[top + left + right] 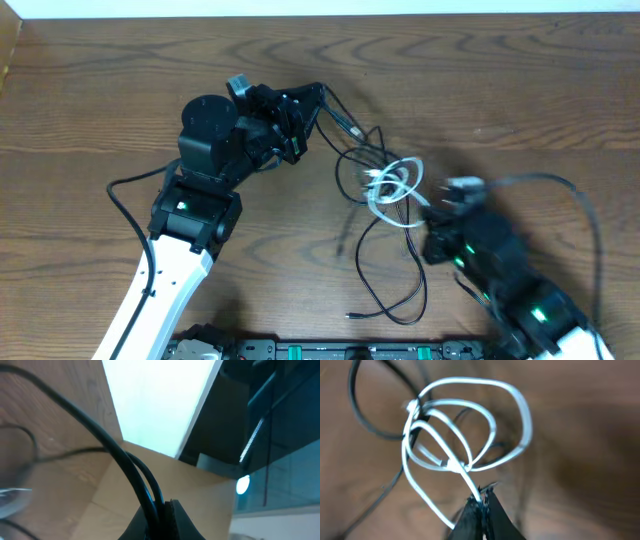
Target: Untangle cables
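A tangle of cables lies mid-table: thin black cords [383,262] in loose loops and a white cord [392,186] coiled among them. My left gripper [318,96] is at the tangle's upper left, shut on a doubled strand of black cord [145,485] that runs up between its fingers. My right gripper [428,212] sits at the tangle's lower right, shut on the white cord [470,467], whose loops spread out just ahead of the fingertips. Black cord [367,420] crosses behind the white loops.
Thick black wires [125,200] run along both arms; one arcs over the right arm [575,195]. The table's far edge [300,12] meets a pale wall. A black rail [330,350] lines the near edge.
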